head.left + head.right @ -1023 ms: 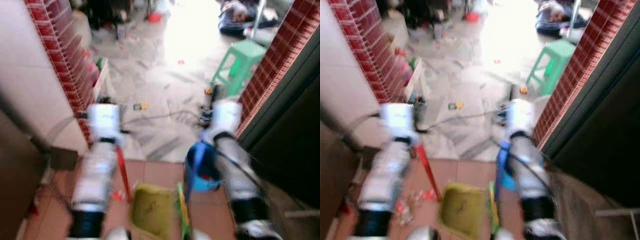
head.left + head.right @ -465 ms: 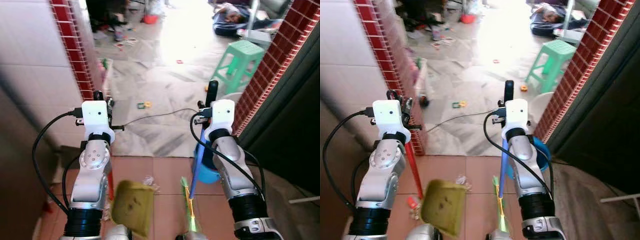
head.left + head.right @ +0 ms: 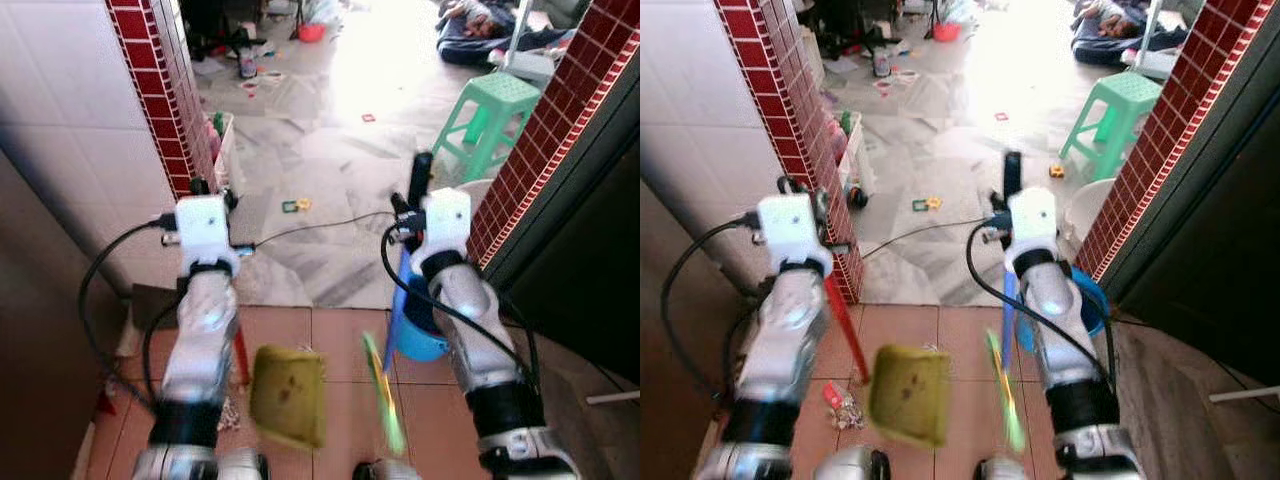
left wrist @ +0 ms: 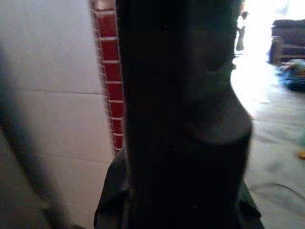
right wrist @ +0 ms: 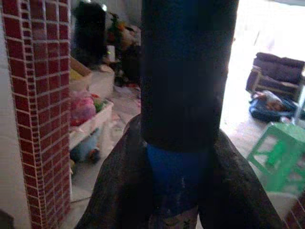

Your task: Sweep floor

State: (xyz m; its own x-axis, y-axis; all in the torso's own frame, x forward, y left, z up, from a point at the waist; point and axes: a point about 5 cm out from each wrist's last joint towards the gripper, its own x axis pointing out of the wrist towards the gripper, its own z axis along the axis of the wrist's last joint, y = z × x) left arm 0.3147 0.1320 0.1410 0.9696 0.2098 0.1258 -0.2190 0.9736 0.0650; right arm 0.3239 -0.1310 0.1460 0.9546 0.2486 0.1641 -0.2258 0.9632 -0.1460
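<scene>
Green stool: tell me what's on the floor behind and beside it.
Beyond the green stool lies a dark bundle of cloth on the pale floor. A white metal leg stands beside it. The red brick wall hides whatever lies further right.

Glossy red brick-pattern tiles [image 3: 160, 70] on the pillar, pale polished marble floor [image 3: 330, 150], matt terracotta floor tiles [image 3: 330, 350], a green plastic stool [image 3: 495, 110], silver metallic arms [image 3: 205, 320].

Yellow-green dustpan [image 3: 908, 394] on its red handle hangs tilted above the terracotta floor tiles [image 3: 960, 330]; beside it the blue-handled broom [image 3: 1006, 320] ends in blurred green bristles.
</scene>
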